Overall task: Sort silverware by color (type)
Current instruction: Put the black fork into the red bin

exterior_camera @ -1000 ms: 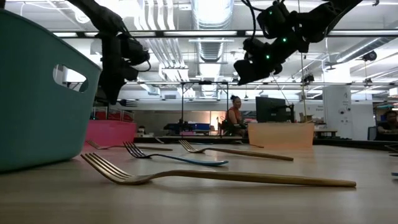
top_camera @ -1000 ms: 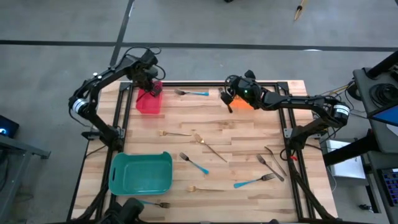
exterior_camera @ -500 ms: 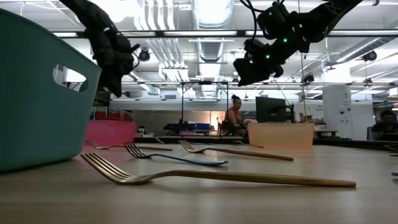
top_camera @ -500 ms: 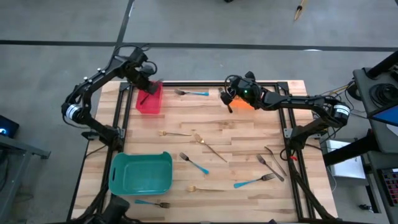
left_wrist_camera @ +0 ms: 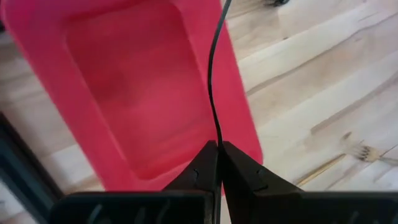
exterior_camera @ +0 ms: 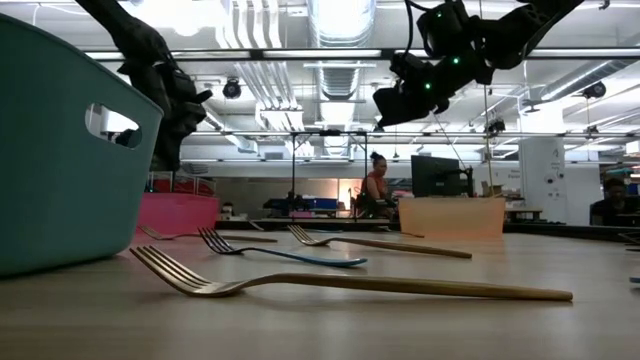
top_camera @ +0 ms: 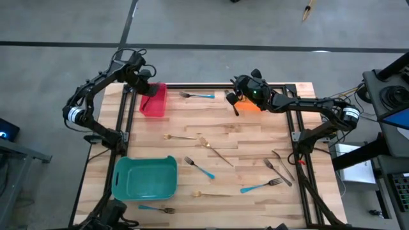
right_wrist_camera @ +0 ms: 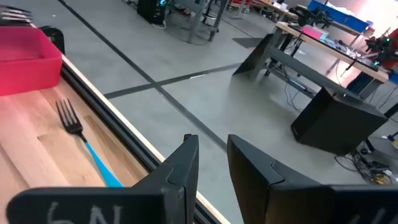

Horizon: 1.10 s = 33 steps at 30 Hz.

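My left gripper [left_wrist_camera: 219,144] hangs over the red bin [left_wrist_camera: 143,93], shut on a thin dark fork [left_wrist_camera: 211,68]. In the high view it is at the table's far left corner [top_camera: 146,89]. My right gripper [right_wrist_camera: 212,155] hovers beside the orange bin [top_camera: 252,107], pointing about level, open with nothing between its fingers. Loose on the table lie gold forks [top_camera: 179,137] [top_camera: 214,152] [top_camera: 211,194], blue-handled forks [top_camera: 198,96] [top_camera: 199,167] [top_camera: 261,186] and dark forks [top_camera: 278,171]. My left gripper pinches one end of the dark fork [left_wrist_camera: 217,134] between its two fingers; which end, I cannot tell. The fingers slant steeply down from above. The fork shows edge-on and runs out beyond the fingertips over the red bin's hollow [top_camera: 148,101].
A teal bin [top_camera: 145,177] stands at the near left, with another blue-handled fork [top_camera: 156,208] at the table's near edge. Black frame rails run along the left [top_camera: 121,121] and right [top_camera: 295,128] sides. In the low view a person [exterior_camera: 378,185] sits far behind the table.
My left gripper has stayed about in place, rolling its wrist, still shut on the dark fork, which stays over the red bin. My right gripper has stayed in place with its tip tipped slightly upward.
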Each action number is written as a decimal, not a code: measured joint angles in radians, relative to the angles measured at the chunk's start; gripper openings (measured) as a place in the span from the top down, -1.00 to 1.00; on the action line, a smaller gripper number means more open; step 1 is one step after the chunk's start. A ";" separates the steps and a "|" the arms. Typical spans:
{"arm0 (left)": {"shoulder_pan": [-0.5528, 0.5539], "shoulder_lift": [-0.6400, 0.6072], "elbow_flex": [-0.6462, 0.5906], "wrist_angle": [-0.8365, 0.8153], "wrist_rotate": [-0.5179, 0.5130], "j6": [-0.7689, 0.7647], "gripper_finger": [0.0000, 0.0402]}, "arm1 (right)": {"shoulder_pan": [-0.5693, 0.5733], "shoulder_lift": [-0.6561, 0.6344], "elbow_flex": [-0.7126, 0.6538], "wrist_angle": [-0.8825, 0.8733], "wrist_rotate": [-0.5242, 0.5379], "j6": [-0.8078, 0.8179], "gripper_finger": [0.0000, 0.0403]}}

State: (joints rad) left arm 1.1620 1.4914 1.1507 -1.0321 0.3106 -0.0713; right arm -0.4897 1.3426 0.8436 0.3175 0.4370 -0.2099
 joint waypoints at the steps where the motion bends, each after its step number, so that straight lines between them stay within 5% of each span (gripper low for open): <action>1: 0.000 0.000 0.000 -0.005 -0.017 -0.005 1.00 | 0.000 0.000 0.000 -0.001 0.000 -0.001 0.64; 33: -0.004 0.109 -0.009 0.060 -0.092 -0.010 1.00 | -0.001 0.000 0.000 -0.052 0.000 0.001 0.66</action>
State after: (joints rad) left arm 1.1576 1.6005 1.1419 -0.9720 0.2188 -0.0813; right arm -0.4911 1.3426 0.8436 0.2653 0.4373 -0.2092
